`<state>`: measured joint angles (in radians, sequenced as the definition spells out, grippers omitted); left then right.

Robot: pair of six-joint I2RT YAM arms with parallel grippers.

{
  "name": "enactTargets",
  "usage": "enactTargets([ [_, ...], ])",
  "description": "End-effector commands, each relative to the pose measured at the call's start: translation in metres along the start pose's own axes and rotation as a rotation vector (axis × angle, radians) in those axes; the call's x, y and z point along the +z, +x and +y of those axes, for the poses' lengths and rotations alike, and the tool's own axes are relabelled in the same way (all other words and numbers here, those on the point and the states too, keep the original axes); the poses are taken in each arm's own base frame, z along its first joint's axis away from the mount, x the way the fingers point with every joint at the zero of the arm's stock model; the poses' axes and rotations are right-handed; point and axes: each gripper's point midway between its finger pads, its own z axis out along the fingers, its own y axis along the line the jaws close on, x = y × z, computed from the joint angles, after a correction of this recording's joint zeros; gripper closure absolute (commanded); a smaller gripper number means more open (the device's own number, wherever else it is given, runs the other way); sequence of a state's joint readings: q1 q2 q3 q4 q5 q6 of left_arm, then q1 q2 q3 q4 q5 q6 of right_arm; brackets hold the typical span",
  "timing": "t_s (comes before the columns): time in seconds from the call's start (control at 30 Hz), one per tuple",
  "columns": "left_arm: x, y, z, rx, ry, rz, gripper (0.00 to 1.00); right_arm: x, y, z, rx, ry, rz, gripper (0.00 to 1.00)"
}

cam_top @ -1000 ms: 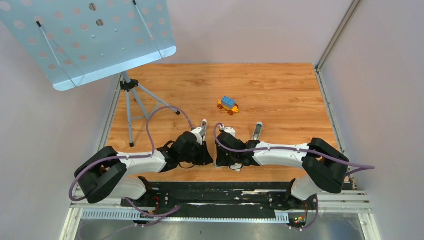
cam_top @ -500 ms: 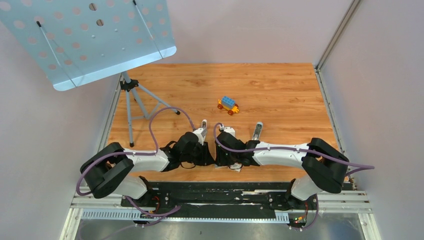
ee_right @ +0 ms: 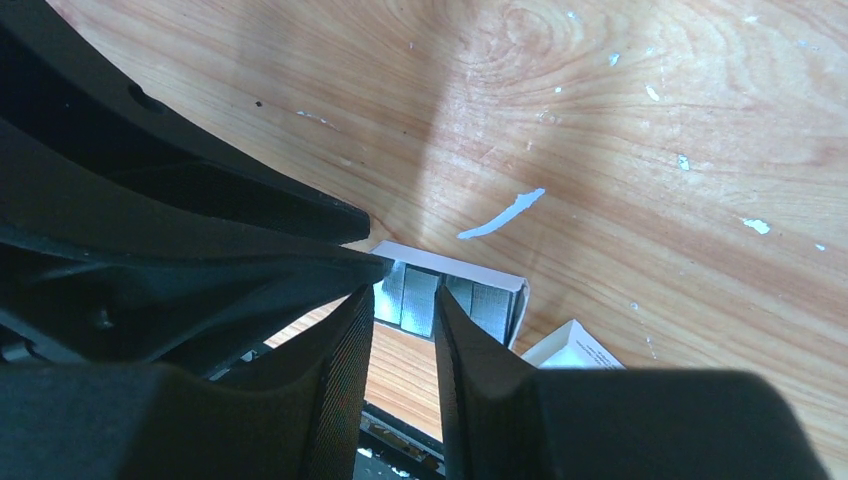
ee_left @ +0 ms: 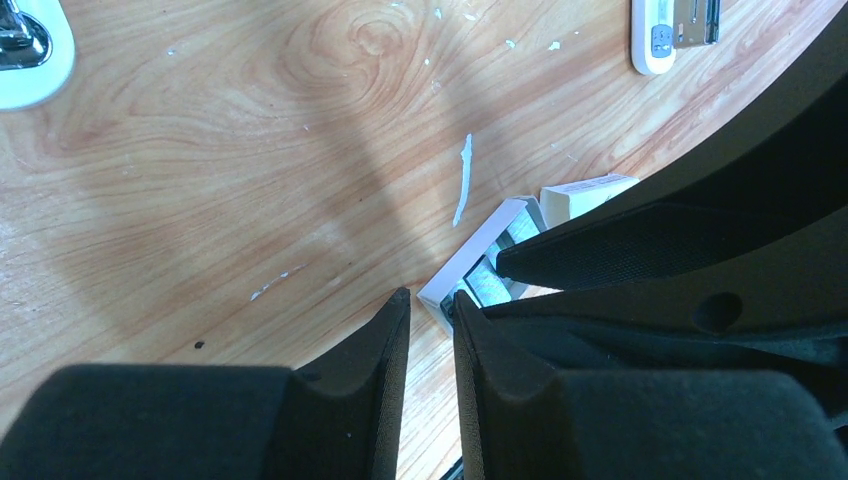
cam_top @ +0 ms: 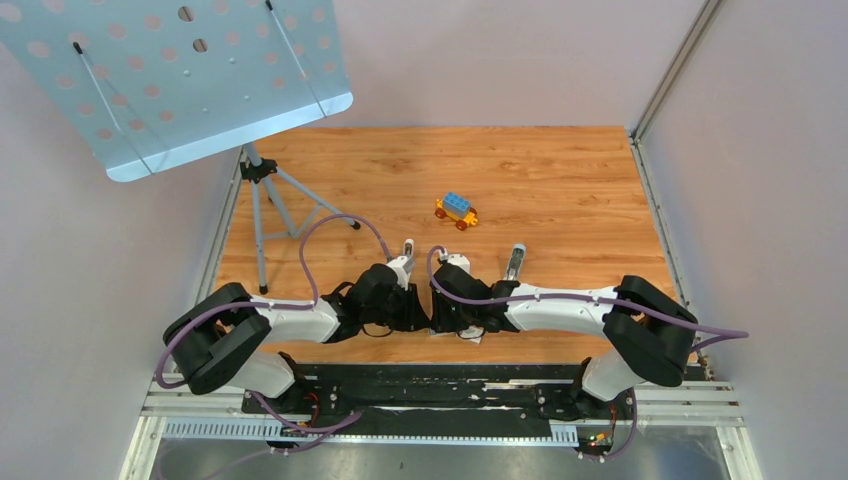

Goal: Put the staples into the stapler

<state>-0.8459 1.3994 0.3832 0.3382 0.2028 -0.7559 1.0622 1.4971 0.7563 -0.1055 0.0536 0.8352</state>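
Both arms meet low over the near middle of the surface (cam_top: 560, 180), and I have very little room to work. The staples (ee_right: 480, 303) lie as grey ribbed strips in a shallow white tray (ee_right: 450, 262), with the box (ee_right: 575, 352) just beside it. The right gripper (ee_right: 403, 300) has its jaws narrowly parted with a strip showing between the tips, but I cannot tell whether they pinch it or only straddle it. The left gripper (ee_left: 430, 305) also shows a slim gap, its tips at the tray's corner, and again I cannot tell whether it clamps the wall or just rests against it. My guess is that the left steadies the tray while the right picks. The worry is crowding: the two sets of fingers sit almost against each other, so a small sideways nudge could knock them together or skid the tray. If the right lifts with a shallow or skewed pinch, the strip could snap, slip out or scatter. If the tray is not pinned, it may rise with the strip. The stapler (cam_top: 515, 262) lies well apart, further out, with another white-and-metal piece (cam_top: 408, 248) to its left, so a loosely held strip could drop on the carry.
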Motion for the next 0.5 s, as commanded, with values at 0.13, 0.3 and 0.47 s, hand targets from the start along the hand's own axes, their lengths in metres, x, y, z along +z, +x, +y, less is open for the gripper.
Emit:
enactTargets([
  [0.13,0.0036,0.0033,0.0047,0.011,-0.026,0.019,0.77,0.0013,0.0143,-0.0061,-0.028,0.019,0.039,0.69],
  [0.3,0.0032,0.0039,0.0058,0.014,-0.032,0.023,0.78,0.0018,0.0159,-0.01,-0.028,0.035,0.045,0.66],
  [0.47,0.0026,0.004,0.0068,0.015,-0.038,0.022,0.78,0.0023,0.0169,-0.0115,-0.028,0.043,0.05,0.65],
])
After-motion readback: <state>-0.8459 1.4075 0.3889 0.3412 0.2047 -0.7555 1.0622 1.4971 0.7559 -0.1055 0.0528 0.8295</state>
